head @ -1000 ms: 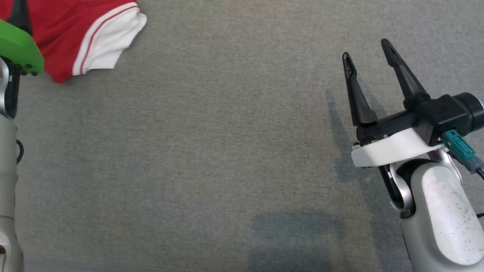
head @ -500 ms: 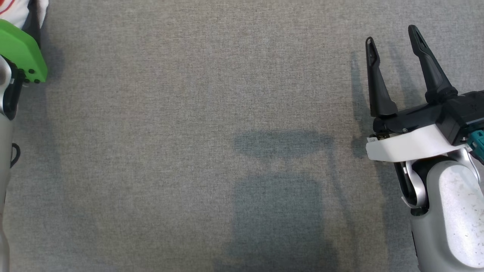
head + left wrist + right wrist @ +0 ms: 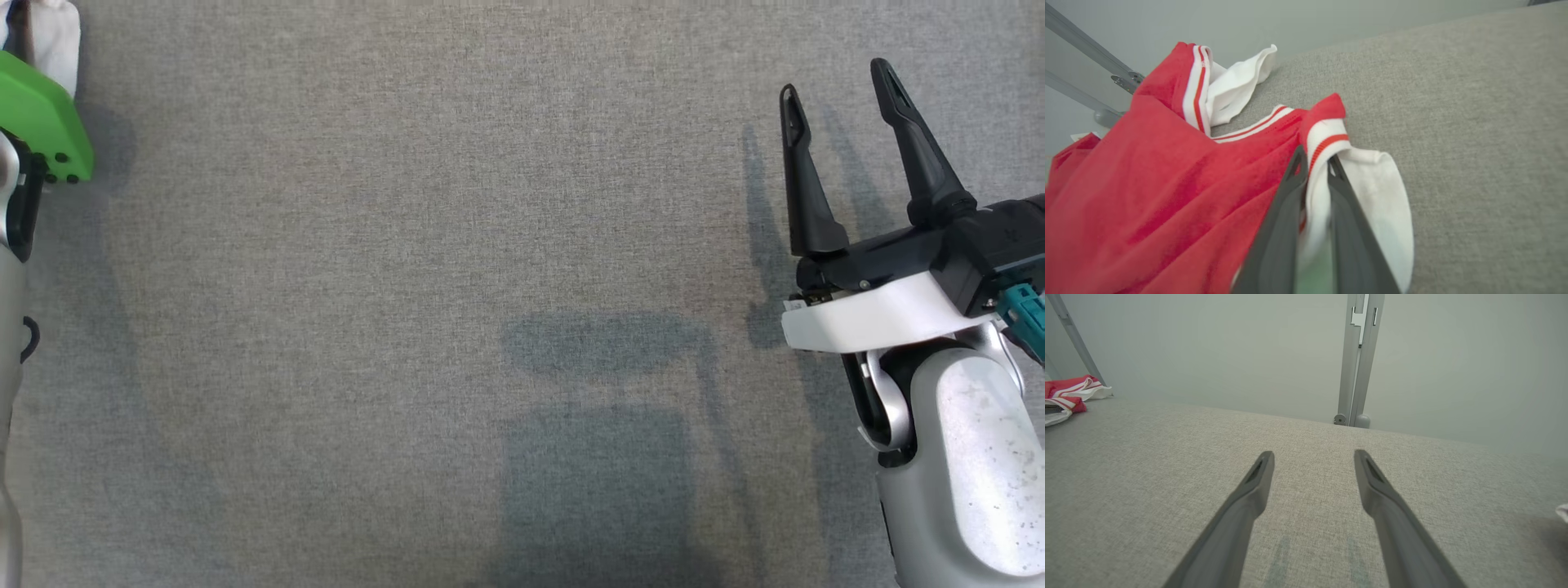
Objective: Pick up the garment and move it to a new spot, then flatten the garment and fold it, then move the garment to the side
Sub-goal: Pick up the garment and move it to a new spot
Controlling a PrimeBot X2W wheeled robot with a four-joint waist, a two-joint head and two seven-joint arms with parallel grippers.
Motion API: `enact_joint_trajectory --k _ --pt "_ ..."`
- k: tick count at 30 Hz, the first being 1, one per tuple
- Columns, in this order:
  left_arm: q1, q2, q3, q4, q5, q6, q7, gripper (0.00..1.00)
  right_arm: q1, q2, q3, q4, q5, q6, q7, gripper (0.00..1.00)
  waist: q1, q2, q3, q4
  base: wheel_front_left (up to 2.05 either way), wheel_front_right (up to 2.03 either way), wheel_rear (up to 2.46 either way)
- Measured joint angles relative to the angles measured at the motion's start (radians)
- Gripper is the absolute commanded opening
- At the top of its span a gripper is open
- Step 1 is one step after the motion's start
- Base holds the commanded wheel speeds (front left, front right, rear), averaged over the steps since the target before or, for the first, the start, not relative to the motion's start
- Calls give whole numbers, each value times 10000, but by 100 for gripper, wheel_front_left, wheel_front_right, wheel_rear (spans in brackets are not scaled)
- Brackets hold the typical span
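Garment: red jersey with white striped sleeves, bunched at the table's 10 o'clock corner in the head view; judged light, limp and not slippery, so it will likely drape and drag when lifted. Left gripper is pinched nearly closed on the white sleeve cuff; a banded edge looks a sounder hold than loose cloth. Right gripper, at 3 o'clock, gapes wide, holding nothing

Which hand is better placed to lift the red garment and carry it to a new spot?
Left. The left hand is shut on the white sleeve of the garment. The right hand hangs open over the grey surface, far from it.
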Motion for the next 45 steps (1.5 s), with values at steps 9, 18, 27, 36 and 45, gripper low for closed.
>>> enact_joint_trajectory --k 9,18,27,36,45 --pt "-453 -125 -679 -583 151 -180 -556 0 317 165 -255 780 349 0 -568 100 0 0 -1168 -32 0 0 0" --pt "-698 -825 -2318 -2826 -426 -221 -31 0 1127 251 -849 1559 830 0 -1093 100 -1 0 -2765 -298 0 0 0" --pt "-1181 -2151 -2424 -5010 -1852 -217 633 0 1482 261 -755 2100 1569 0 -1434 100 -2 0 -3856 -1095 0 0 0" --pt "-4 -2717 -2201 -5921 -2874 351 1218 0 1673 259 -719 2470 1816 0 -1664 100 -2 1 -4193 -2060 0 0 0" --pt "3255 -1960 -1605 -4508 -3515 928 0 0 1697 261 -587 2731 1923 0 -1781 100 -2 0 -4040 -2206 0 0 0"
